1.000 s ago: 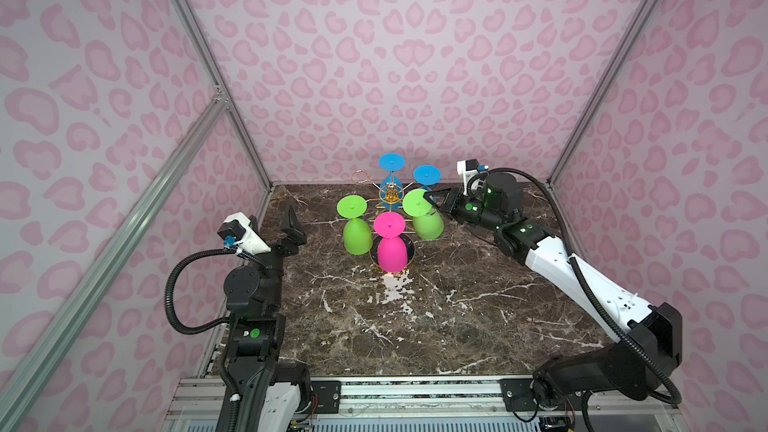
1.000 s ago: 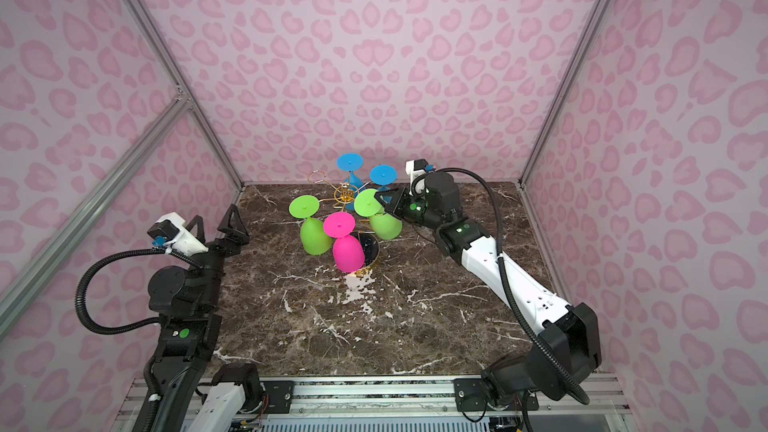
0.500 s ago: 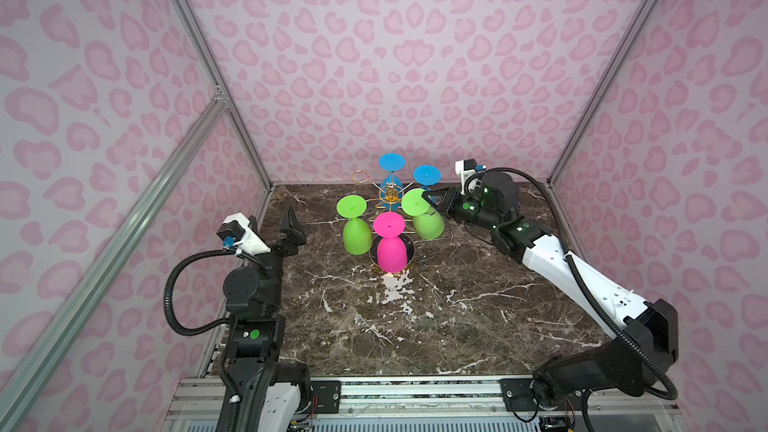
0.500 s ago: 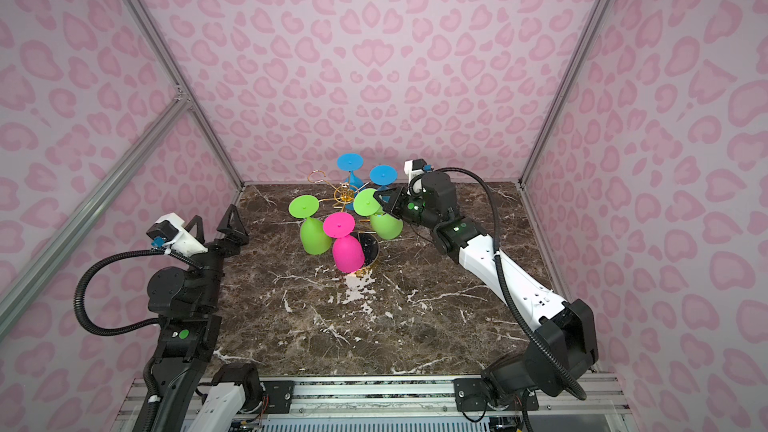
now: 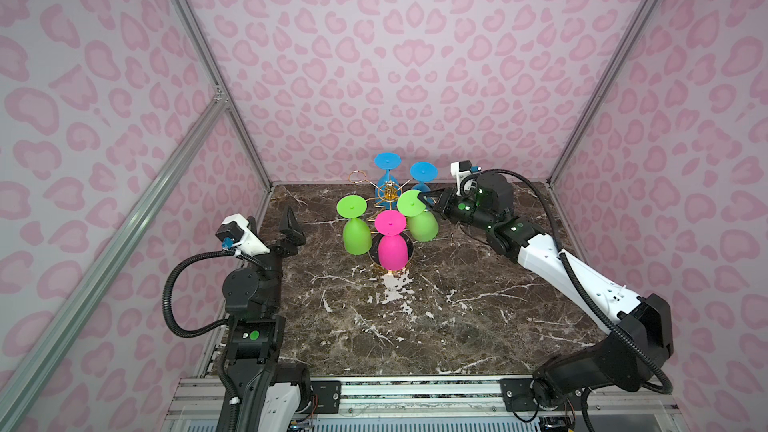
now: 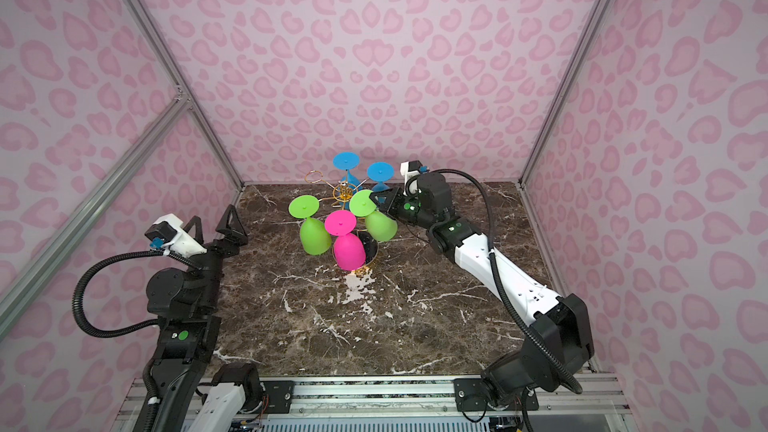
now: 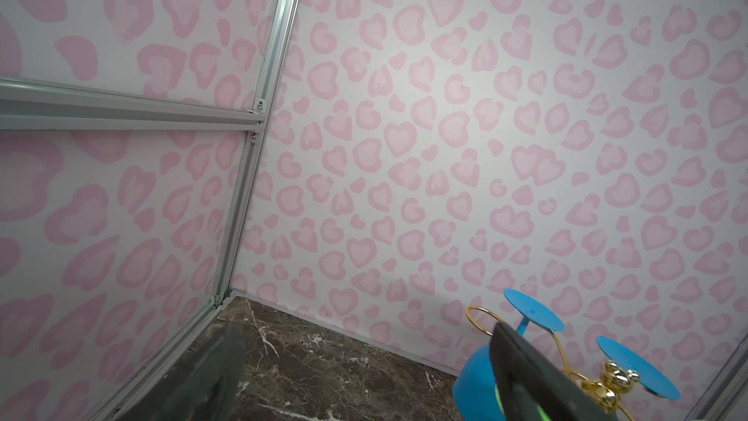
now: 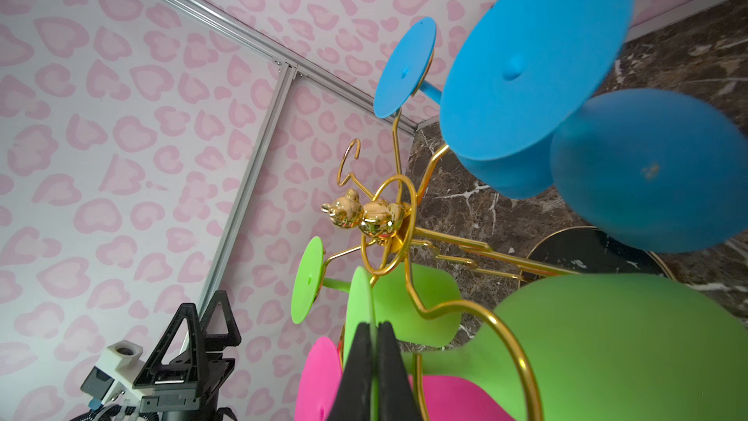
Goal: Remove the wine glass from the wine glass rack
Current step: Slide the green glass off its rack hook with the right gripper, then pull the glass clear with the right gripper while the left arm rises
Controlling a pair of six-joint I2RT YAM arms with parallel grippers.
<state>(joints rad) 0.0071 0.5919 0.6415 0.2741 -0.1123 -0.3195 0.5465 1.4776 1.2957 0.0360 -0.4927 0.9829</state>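
Dark marble tabletop (image 5: 415,326) inside pink heart-print walls (image 5: 395,56). At wine glass rack (image 5: 390,194), right gripper (image 8: 374,328) pinched closed on foot of hanging green wine glass (image 8: 607,342). Well apart, left gripper (image 6: 212,222) spread wide, empty.

**Left wrist camera: spread fingers, with the rack past one of them**

The left gripper (image 7: 364,334) was spread wide, holding nothing. Both of its dark fingers (image 7: 522,370) were a blur. Between them lay brown marble tabletop (image 7: 324,366) veined in white. Ahead of the tool stood a wall (image 7: 445,135) printed with pink hearts, meeting a second wall at an aluminium frame (image 7: 239,204). Partly hidden behind the right-hand finger stood the gold wine glass rack (image 7: 607,382), with a small gold bear at its top and one bare wire loop. A blue wine glass (image 7: 471,384) hung upside down from it. A second blue foot disc (image 7: 635,366) showed just beyond the bear.
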